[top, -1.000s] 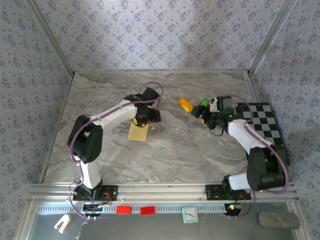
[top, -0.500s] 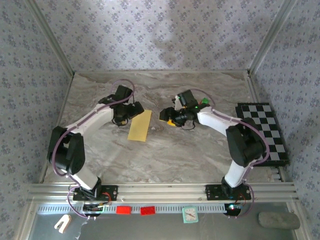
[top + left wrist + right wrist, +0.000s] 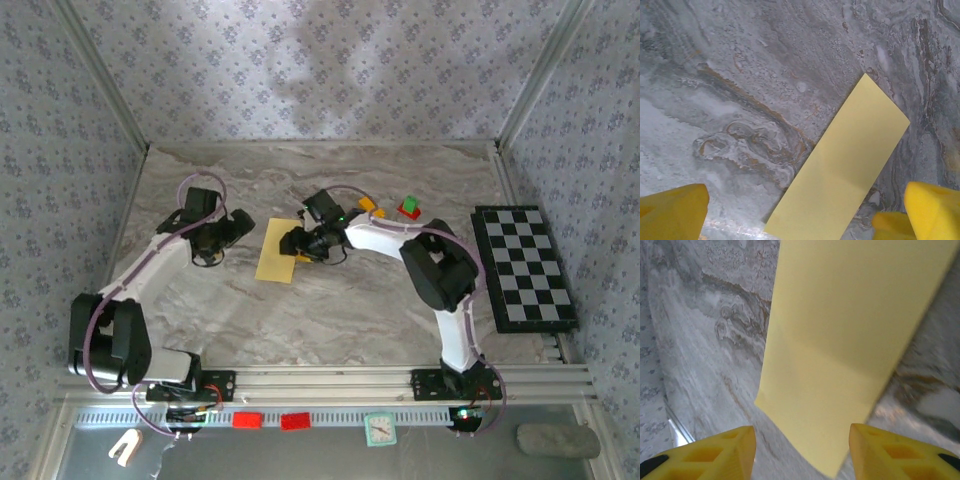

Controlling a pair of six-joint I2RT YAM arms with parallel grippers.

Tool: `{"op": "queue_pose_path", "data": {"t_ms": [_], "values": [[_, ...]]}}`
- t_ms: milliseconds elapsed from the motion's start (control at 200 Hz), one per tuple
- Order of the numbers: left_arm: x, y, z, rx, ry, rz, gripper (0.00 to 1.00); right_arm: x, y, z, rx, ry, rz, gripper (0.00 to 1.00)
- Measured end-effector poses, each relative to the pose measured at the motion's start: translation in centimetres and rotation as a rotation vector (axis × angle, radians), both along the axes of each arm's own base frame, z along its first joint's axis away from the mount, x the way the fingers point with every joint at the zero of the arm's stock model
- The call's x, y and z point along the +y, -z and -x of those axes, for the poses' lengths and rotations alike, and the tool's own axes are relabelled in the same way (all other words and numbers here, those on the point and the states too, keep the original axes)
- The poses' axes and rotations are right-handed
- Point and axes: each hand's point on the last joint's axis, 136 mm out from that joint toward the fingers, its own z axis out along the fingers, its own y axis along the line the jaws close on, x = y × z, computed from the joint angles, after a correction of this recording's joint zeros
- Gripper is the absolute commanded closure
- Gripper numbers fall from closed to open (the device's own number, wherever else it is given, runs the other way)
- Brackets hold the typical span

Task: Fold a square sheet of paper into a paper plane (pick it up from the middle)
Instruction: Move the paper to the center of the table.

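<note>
You've backed the left pincer (image 3: pixel 240 224) off, spread; right pincer (image 3: pixel 802 450), also spread, now straddles the half-folded sheet (image 3: pixel 278 252), so next crease looks due.

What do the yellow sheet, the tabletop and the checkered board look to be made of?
Flat yellow rectangular sheet: thin matte paper, judging by its crisp straight edges and how flat it lies. Grey veined tabletop: marble-look with a slight sheen; whether it is real stone or a printed laminate cannot be told. Black-and-white checkered board: a flat, seemingly rigid, smooth panel; its material is unclear from here.
</note>
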Motion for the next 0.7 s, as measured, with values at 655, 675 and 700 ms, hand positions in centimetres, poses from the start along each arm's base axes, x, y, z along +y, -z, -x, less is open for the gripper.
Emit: {"op": "queue_pose_path", "data": {"t_ms": [655,675,700], "values": [[0.5,-0.1,-0.5,-0.011,0.028,0.112,0.0,1.2,3.1,-2.5,0.026,-0.044,0.109,0.47],[0.4,-0.1,-0.5,-0.01,0.033,0.117,0.0,1.1,3.1,-2.5,0.023,-0.052,0.113,0.47],[0.2,-0.1,-0.5,-0.009,0.04,0.124,0.01,0.9,3.1,-2.4,0.014,-0.064,0.117,0.48]]}}
